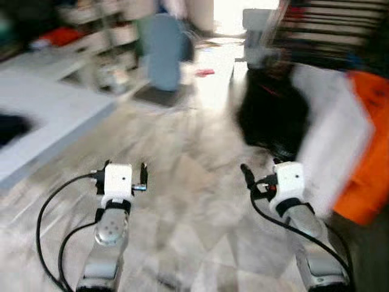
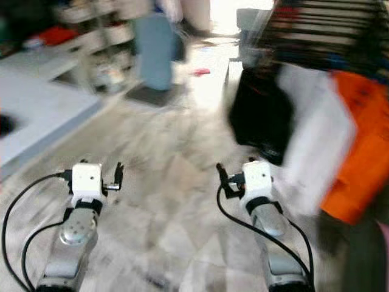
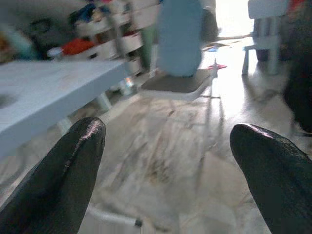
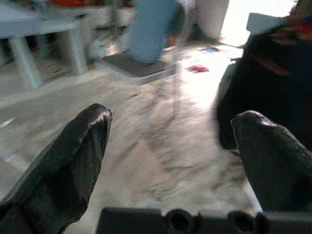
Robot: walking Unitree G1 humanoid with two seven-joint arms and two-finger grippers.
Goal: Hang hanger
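Jaws of left gripper (image 1: 143,176) and right gripper (image 1: 247,176) gape, empty, above the floor (image 1: 194,182). No hanger discernible through blur; clothes rack (image 1: 328,36) stands right. Advice: halt, steady the view, find the hanger first.

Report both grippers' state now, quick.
Left gripper: open, holding nothing, above the floor.
Right gripper: open, holding nothing, near the hanging clothes.

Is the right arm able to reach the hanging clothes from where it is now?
Probably yes. The right end effector is open and empty, with the clothes hanging just to its right and bare floor between them. The blur hides the true gap.
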